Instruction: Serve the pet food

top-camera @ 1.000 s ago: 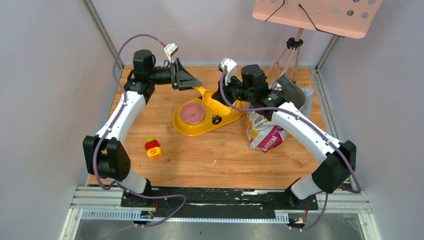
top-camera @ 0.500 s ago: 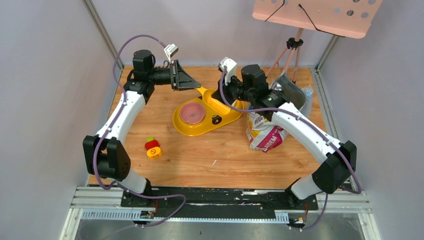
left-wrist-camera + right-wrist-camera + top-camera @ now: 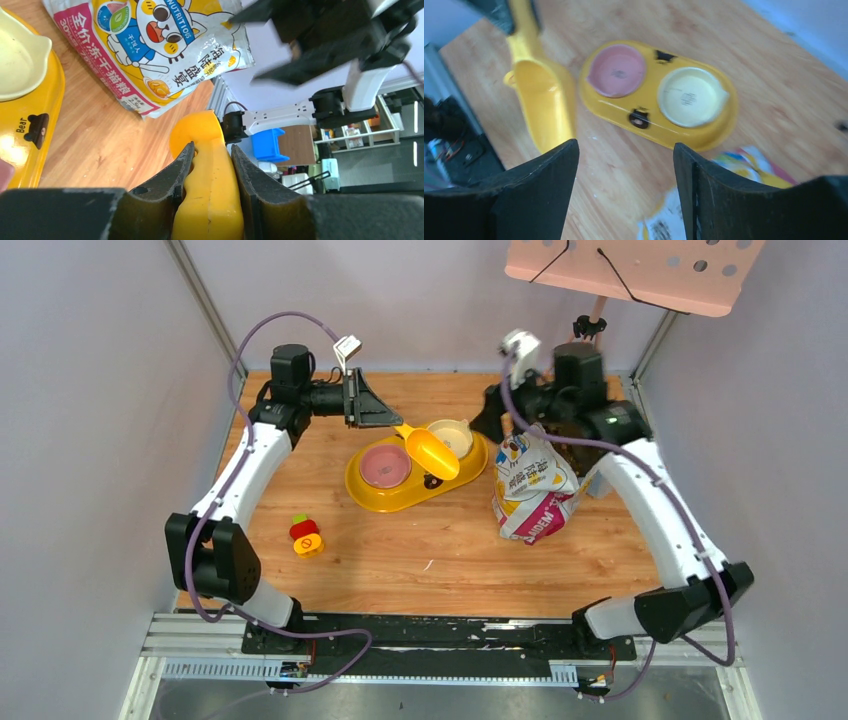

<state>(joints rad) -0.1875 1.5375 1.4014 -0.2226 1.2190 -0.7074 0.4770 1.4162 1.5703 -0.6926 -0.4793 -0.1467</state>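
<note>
My left gripper (image 3: 392, 420) (image 3: 212, 148) is shut on the handle of the yellow scoop (image 3: 432, 452) (image 3: 209, 190), holding it above the yellow feeder (image 3: 420, 495). In the right wrist view the scoop (image 3: 541, 100) looks empty, as do the pink bowl (image 3: 617, 70) and cream bowl (image 3: 689, 96). My right gripper (image 3: 490, 415) (image 3: 625, 145) hangs open and holds nothing, above the printed bag (image 3: 530, 485) (image 3: 160, 50). Brown pet food shows in the open mouth of the bag.
A small red and yellow object (image 3: 305, 535) lies on the wood at front left. A pink board (image 3: 630, 270) on a tripod overhangs the back right corner. Grey walls and metal posts close in the table on three sides.
The right gripper has let go of the scoop, opened, and swung back to the right over the bag. The left gripper alone now holds the scoop, whose bowl has shifted over the feeder.
</note>
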